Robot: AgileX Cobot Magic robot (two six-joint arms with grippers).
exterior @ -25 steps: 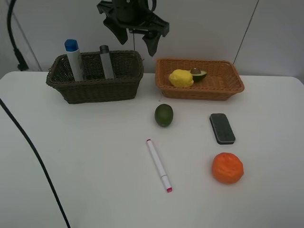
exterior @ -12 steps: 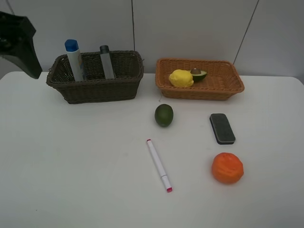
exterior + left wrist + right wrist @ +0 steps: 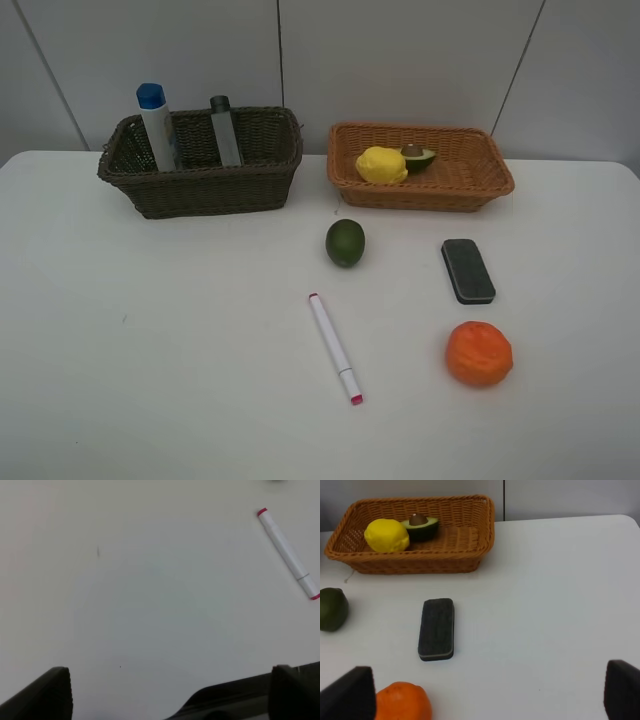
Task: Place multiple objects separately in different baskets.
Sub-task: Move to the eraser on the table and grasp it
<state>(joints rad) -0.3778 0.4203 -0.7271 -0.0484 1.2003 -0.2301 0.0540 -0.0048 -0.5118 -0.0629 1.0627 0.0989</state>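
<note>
A white bottle with a blue cap (image 3: 157,125) and a grey bottle (image 3: 224,130) stand in the dark brown basket (image 3: 200,192). A lemon (image 3: 381,165) and a halved avocado (image 3: 418,156) lie in the orange-tan basket (image 3: 432,193). A whole avocado, a black-and-blue eraser (image 3: 468,270), a white pink-tipped marker (image 3: 334,347) and an orange (image 3: 479,353) lie on the table. Neither arm shows in the exterior view. My left gripper (image 3: 172,695) is open above bare table, with the marker (image 3: 288,553) off to one side. My right gripper (image 3: 485,695) is open, near the eraser (image 3: 436,628) and orange (image 3: 402,702).
The white table (image 3: 180,340) runs back to a grey wall behind the baskets. The right wrist view also shows the orange-tan basket (image 3: 415,562) with the lemon (image 3: 386,535) and avocado (image 3: 421,526), and the whole avocado.
The dark arm above the baskets a second ago swung to the left edge of the exterior view and has now left it. The objects have not moved.
</note>
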